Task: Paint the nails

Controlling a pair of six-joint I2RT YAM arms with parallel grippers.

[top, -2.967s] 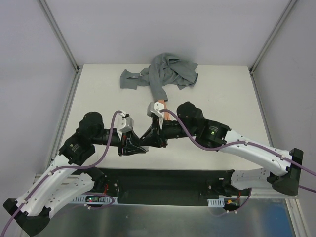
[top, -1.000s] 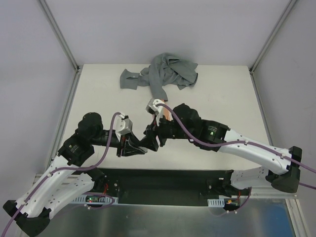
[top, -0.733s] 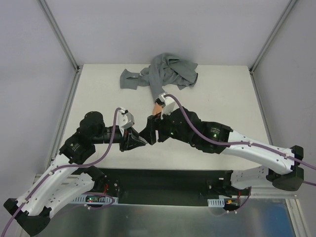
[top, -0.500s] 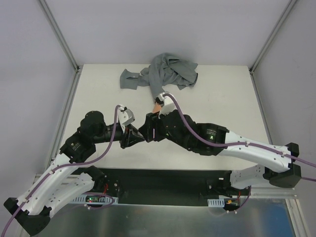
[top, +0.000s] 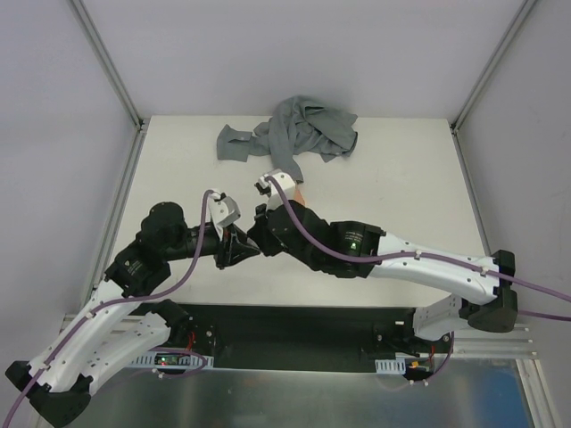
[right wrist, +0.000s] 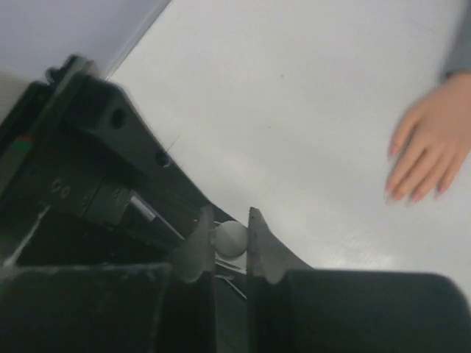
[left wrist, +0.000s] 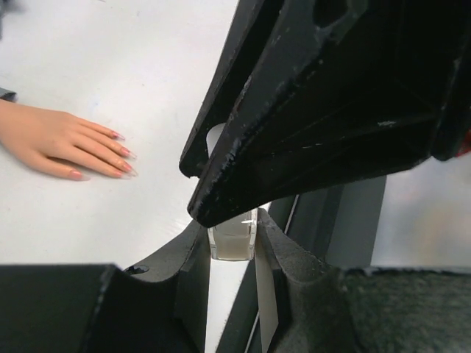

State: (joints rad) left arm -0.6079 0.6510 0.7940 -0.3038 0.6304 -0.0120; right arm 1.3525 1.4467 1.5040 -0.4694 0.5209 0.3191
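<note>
My left gripper (left wrist: 232, 234) is shut on a small clear bottle (left wrist: 233, 243), held upright near the table's front middle (top: 239, 245). My right gripper (right wrist: 229, 224) meets it from the right (top: 259, 234) and is shut on the bottle's round white cap (right wrist: 231, 238). The peach mannequin hand (left wrist: 51, 136) lies flat on the table, palm down, a little beyond both grippers. Its pink-tipped nails (left wrist: 124, 156) point toward the grippers and show again in the right wrist view (right wrist: 401, 193). From above, the right arm covers most of the hand (top: 300, 190).
The hand's grey fabric sleeve (top: 299, 134) lies bunched at the back middle of the white table (top: 401, 178). Metal frame posts stand at both back corners. The right gripper's black body (left wrist: 331, 95) fills much of the left wrist view.
The right arm has swung left and its gripper, open a moment ago, has closed on the cap of the bottle in the left gripper. The left gripper has kept its grip.
</note>
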